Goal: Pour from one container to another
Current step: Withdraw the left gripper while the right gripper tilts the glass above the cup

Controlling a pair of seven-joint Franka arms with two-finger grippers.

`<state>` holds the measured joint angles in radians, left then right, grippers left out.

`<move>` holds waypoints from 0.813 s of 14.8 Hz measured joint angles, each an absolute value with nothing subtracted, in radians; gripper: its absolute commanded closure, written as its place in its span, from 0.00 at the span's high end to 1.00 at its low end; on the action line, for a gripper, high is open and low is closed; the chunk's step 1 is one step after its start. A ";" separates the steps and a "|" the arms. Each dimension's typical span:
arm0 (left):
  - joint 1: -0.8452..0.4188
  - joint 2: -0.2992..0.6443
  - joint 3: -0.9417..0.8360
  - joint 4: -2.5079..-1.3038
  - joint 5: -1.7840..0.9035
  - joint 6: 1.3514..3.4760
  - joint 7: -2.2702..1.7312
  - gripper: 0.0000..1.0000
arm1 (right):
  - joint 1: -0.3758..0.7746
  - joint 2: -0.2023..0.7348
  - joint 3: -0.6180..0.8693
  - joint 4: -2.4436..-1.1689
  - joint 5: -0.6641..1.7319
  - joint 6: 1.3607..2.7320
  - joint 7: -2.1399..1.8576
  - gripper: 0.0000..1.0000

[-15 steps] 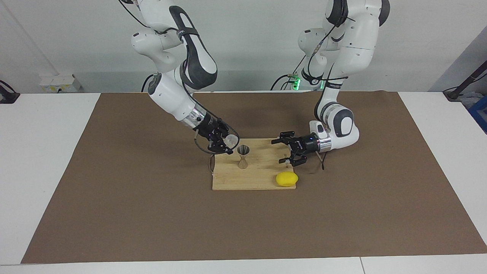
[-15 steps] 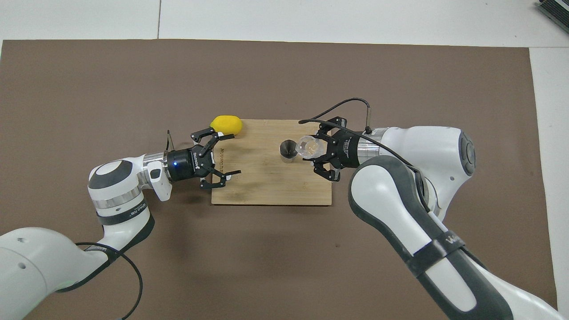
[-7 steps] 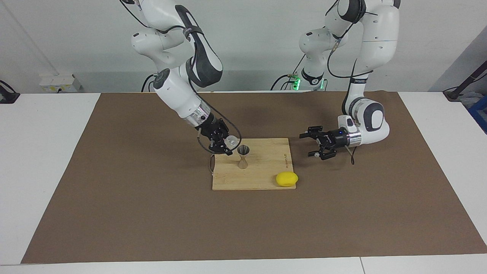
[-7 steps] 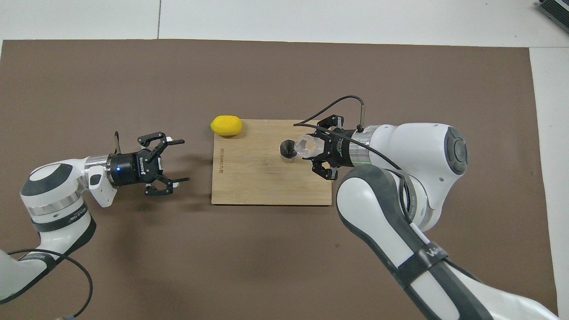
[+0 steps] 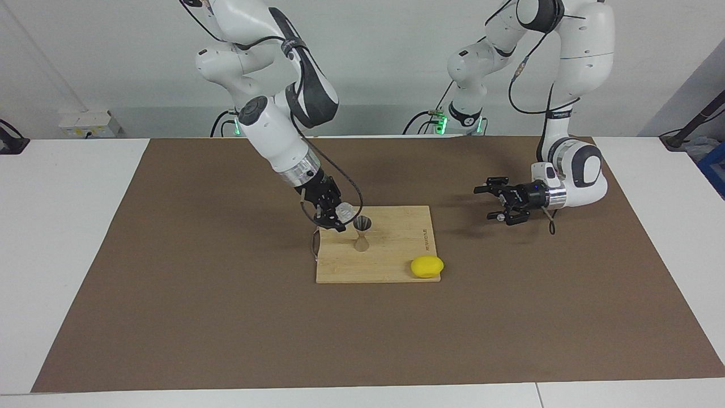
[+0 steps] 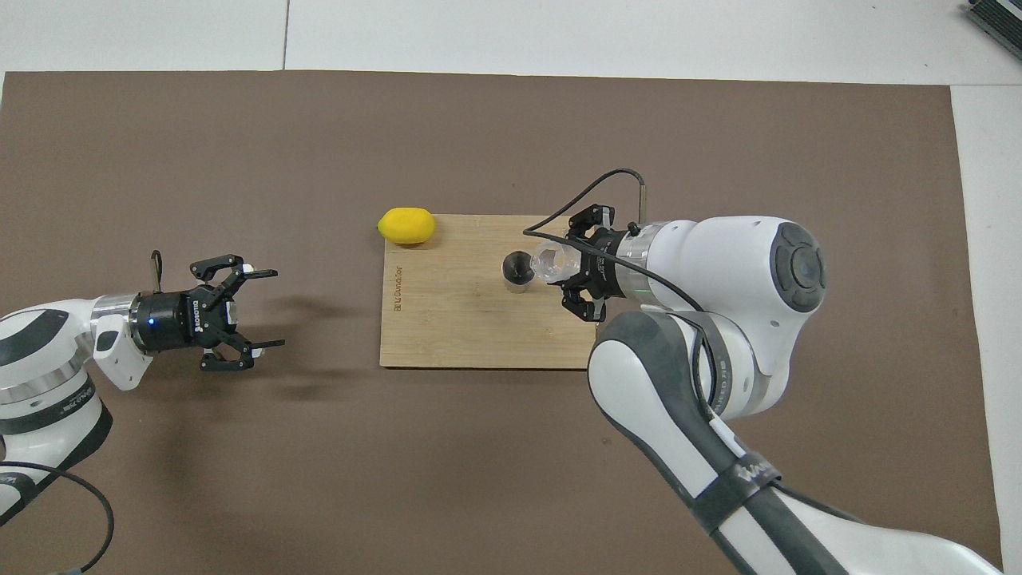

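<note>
Right gripper [image 5: 334,215]: clamped on glass tumbler [image 5: 344,212], tipped mouth-first over jigger's rim, likely for pouring.
Jigger [image 5: 362,232]: upright on bamboo cutting board [image 5: 391,266], just beside tumbler, placed to catch the pour.
Left gripper [image 5: 500,204]: fingers spread, empty, drawing back over brown mat [image 5: 198,283], well apart from board.
Lemon [image 5: 427,267]: at board's corner, untouched.

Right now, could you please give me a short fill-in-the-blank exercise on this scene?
1. The right end effector holds the ____ tipped toward the jigger.
2. The jigger stands upright on the ____.
3. The yellow ____ lies at the board's corner, toward the left arm's end.
4. The left end effector hangs over the mat, its fingers ____.

Missing words: glass; board; lemon; open
</note>
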<state>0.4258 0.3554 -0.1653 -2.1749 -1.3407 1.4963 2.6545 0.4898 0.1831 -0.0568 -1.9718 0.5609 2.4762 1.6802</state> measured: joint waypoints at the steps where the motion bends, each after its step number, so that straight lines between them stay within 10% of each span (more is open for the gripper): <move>1: 0.426 0.341 -0.162 -2.168 -1.318 1.496 2.654 1.00 | 0.492 0.184 -0.057 -1.966 0.558 2.476 1.687 0.00; 12: 0.448 0.032 -0.087 -1.923 -0.811 1.500 2.004 1.00 | 0.495 0.210 -0.057 -1.896 0.383 2.445 1.805 0.00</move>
<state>0.4481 0.0325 -0.0870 -1.9227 -0.8111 1.4998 2.0037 0.4949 0.2105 -0.0570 -1.8958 0.3833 2.4450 1.8046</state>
